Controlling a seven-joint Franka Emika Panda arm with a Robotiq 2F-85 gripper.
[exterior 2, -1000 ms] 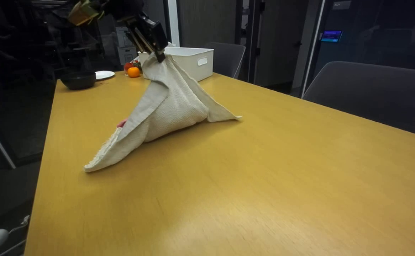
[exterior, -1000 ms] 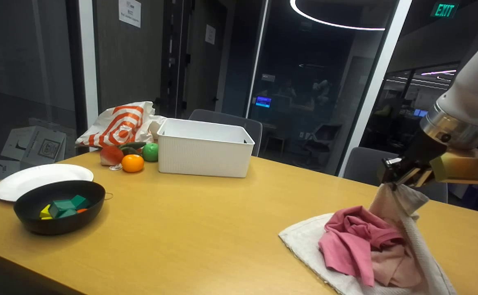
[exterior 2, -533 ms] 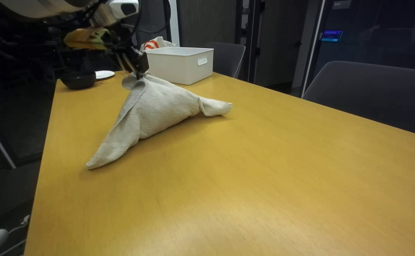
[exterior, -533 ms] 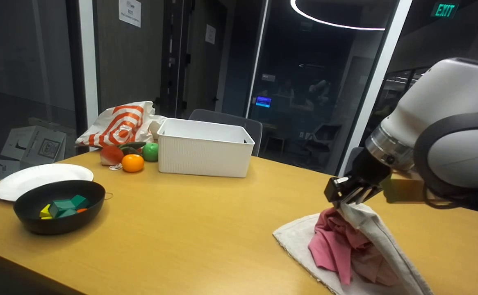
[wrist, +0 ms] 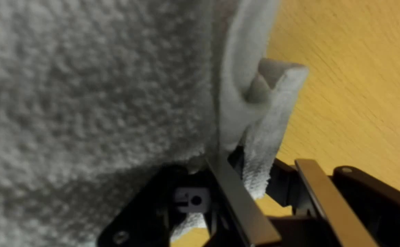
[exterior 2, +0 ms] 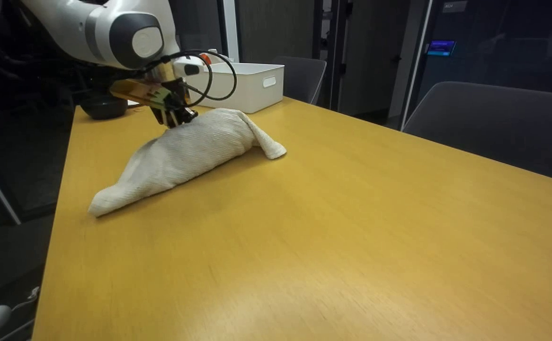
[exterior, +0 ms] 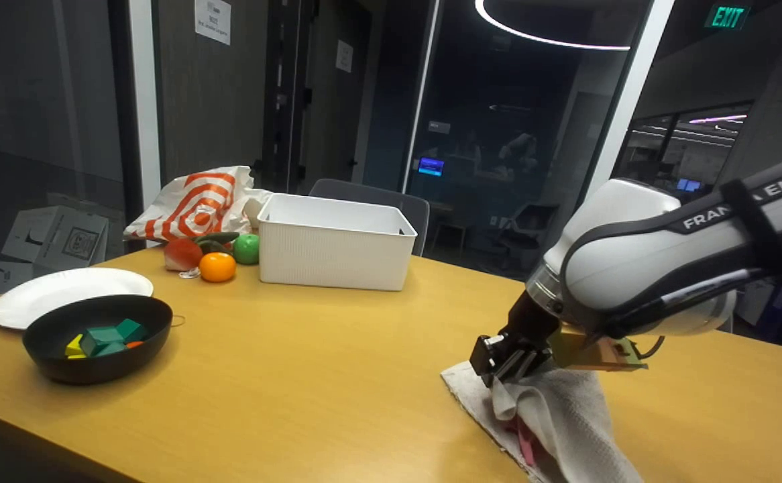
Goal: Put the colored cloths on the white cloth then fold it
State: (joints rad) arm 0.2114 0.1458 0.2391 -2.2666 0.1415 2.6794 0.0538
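Note:
The white cloth [exterior: 575,409] lies on the table near the robot, folded partly over itself into a mound. It also shows in an exterior view [exterior 2: 200,144] and fills the left of the wrist view [wrist: 110,85]. My gripper [exterior: 490,384] is shut on a corner of the white cloth, low over the cloth's far part; it also shows in the wrist view [wrist: 249,166]. A strip of cloth hangs at the fingertips. The pink cloth [exterior: 527,443] shows as a small piece under the fold. The paler pink cloth is hidden.
A white bin [exterior: 334,255] stands at the back of the table [exterior: 310,389]. A plastic bag [exterior: 196,208], an orange [exterior: 217,267] and other produce lie beside it. A black bowl [exterior: 96,372] with blocks and a white plate [exterior: 2,310] stand on the far side.
My gripper has moved down and across towards the bin and bowl side, pulling the cloth's corner over. The pink cloths, open to view earlier, are now almost wholly covered.

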